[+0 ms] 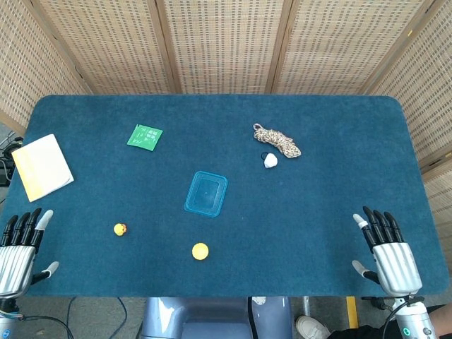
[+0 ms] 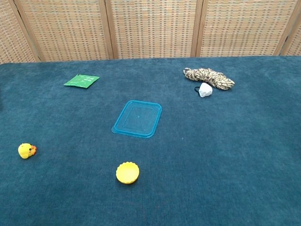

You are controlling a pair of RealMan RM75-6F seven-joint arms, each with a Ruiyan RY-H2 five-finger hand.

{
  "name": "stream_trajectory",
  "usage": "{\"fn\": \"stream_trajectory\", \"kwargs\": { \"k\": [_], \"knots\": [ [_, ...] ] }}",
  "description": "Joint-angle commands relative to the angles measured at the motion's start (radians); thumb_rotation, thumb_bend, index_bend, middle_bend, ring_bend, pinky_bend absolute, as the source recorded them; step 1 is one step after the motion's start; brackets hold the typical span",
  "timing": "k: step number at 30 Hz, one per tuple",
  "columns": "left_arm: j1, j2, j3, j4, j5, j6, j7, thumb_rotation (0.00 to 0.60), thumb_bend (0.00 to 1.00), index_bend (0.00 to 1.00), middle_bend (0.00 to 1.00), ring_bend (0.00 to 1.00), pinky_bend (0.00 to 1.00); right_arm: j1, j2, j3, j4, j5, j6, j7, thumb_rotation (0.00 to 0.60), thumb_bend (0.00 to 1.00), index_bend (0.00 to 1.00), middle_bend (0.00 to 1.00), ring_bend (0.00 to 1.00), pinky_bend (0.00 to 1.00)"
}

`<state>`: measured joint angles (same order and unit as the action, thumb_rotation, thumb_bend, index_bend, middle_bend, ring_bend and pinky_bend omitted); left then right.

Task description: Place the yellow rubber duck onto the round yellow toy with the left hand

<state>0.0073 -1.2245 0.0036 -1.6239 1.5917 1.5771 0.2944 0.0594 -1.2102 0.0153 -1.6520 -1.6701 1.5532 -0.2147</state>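
Silver ribbed backs on left hand [image 1: 18,256] and right hand [image 1: 390,258]. Black fingers [image 1: 381,224], pale tips on some. Grey wrist cuffs below.

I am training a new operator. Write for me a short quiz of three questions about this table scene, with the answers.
1. True or false: the left hand holds the yellow rubber duck.
2. Which lies nearest the round yellow toy? A) green packet B) blue lid C) rope bundle
3. Fill in: the small white object lies beside the ____.

Key: 1 false, the duck sits alone on the table and both the left and the right hand are open; 2 B; 3 rope bundle.
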Motion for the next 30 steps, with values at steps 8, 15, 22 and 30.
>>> {"fn": "stream_trajectory", "kwargs": {
  "k": [8, 15, 22, 30],
  "knots": [
    [-0.038, 0.024, -0.011, 0.032, -0.014, -0.058, -0.069, 0.600, 0.14, 0.00, 0.00, 0.00, 0.00, 0.000, 0.001, 0.000, -0.004, 0.006, -0.003, 0.004, 0.600, 0.00, 0.09, 0.00, 0.00, 0.00],
    [-0.097, 0.028, -0.031, 0.078, -0.037, -0.144, -0.116, 0.600, 0.15, 0.21, 0.00, 0.00, 0.00, 0.000, -0.002, -0.001, -0.007, 0.005, -0.004, -0.007, 0.600, 0.00, 0.09, 0.00, 0.00, 0.00],
    [-0.181, 0.011, -0.052, 0.118, -0.084, -0.284, -0.109, 0.600, 0.16, 0.34, 0.00, 0.00, 0.00, -0.001, 0.001, 0.002, -0.009, 0.011, -0.005, -0.002, 0.600, 0.00, 0.09, 0.00, 0.00, 0.00],
    [-0.267, -0.020, -0.077, 0.133, -0.161, -0.421, -0.037, 0.600, 0.21, 0.33, 0.00, 0.00, 0.00, 0.002, 0.008, 0.006, -0.010, 0.025, -0.013, 0.015, 0.600, 0.00, 0.09, 0.00, 0.00, 0.00]
  ]
}}
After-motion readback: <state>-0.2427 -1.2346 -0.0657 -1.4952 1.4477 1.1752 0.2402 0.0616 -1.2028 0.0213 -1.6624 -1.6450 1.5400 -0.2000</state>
